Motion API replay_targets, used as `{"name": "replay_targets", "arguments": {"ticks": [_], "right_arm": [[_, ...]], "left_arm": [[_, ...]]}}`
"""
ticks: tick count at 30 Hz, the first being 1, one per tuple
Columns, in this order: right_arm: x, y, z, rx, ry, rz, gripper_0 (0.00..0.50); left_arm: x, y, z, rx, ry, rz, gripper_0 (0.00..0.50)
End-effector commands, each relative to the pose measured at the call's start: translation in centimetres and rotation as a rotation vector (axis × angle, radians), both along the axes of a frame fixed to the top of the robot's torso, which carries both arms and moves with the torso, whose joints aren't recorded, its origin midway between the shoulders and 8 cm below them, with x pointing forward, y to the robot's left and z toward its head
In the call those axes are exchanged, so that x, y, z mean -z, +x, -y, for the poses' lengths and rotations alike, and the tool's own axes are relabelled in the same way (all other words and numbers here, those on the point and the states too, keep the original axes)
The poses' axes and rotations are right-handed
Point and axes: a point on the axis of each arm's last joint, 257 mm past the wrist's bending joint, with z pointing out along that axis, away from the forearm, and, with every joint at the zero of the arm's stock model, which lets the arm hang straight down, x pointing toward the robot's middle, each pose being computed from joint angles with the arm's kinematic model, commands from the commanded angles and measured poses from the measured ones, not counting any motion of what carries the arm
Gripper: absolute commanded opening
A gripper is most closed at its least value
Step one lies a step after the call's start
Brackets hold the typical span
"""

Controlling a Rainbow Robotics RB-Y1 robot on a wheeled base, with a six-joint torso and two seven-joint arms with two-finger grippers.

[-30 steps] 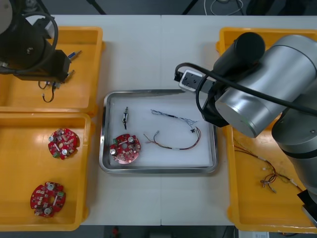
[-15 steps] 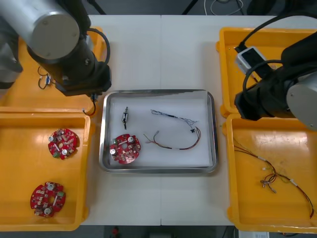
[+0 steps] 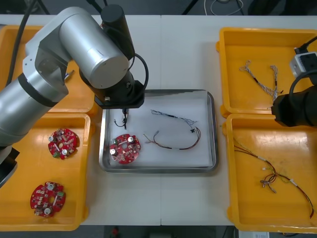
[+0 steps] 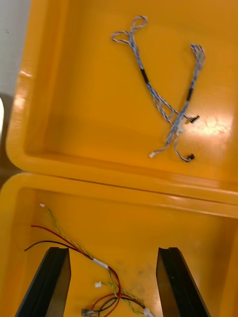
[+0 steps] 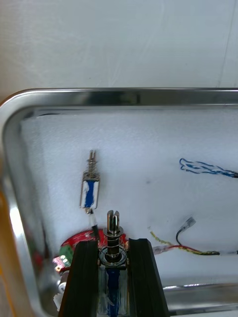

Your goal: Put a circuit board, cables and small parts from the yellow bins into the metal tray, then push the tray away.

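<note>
Near left of bench (image 3: 163, 208): near left bin (image 3: 84, 173), yellow, with two round red boards (image 3: 63, 143) flat on its floor, well apart.

Near right: near right bin (image 3: 233, 198), yellow, with red and yellow cables (image 3: 270, 173) loose inside. Over it, right hand (image 4: 113, 250), black fingers (image 4: 52, 282) spread wide, gripping nothing, a few of those cables lying below the gap.

Middle of bench: metal tray (image 3: 158, 170), white inside.
- In its near left corner, a circuit board (image 3: 125, 148).
- Right of that, a red and yellow cable (image 3: 178, 144).
- Beyond the cable, a twisted blue and white cable (image 3: 173, 118).

Above tray's left part, under left arm (image 3: 89, 49): left hand (image 5: 113, 243), narrow, clamped on a small metal part (image 5: 113, 225). Part's slotted tip sticks out past the fingertips, circuit board just beside.

A little farther, a second metal part (image 5: 90, 190) lying flat on the white liner (image 5: 148, 143), short of tray's far rim.

Far right: far right bin (image 3: 223, 64), yellow, with blue and white cables (image 3: 262, 82).

Far left: far left bin (image 3: 12, 49), yellow, mostly hidden under the left arm.
</note>
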Motion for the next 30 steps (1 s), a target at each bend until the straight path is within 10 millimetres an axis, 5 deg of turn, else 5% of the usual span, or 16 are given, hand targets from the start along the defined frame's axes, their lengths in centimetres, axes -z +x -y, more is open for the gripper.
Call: {"name": "replay_targets", "arguments": {"ticks": [1,11,24,26,27,28,30], "right_arm": [[-0.1,-2.2,3.8,0.123,0.063,0.011,0.500],[1.7,-5.1,6.8,0.229,0.174,-0.031,0.500],[5.6,-6.9,5.3,0.300,0.289,-0.106,0.500],[6.0,-7.3,5.2,0.291,0.278,-0.119,0.500],[6.2,-7.5,5.0,0.280,0.269,-0.126,0.500],[6.4,-7.7,4.9,0.271,0.258,-0.135,0.500],[6.8,-7.9,4.5,0.258,0.251,-0.150,0.500]], "left_arm": [[-0.7,1.8,3.5,-0.017,-0.044,0.073,0.000],[3.0,3.7,3.6,-0.044,-0.035,0.095,0.000],[3.7,4.0,3.8,-0.069,-0.051,0.095,0.005],[3.7,4.0,3.8,-0.073,-0.054,0.096,0.191],[3.7,4.0,3.8,-0.076,-0.056,0.096,0.362],[3.6,4.1,3.9,-0.079,-0.058,0.097,0.457],[3.6,4.1,3.8,-0.086,-0.059,0.097,0.500]]}}
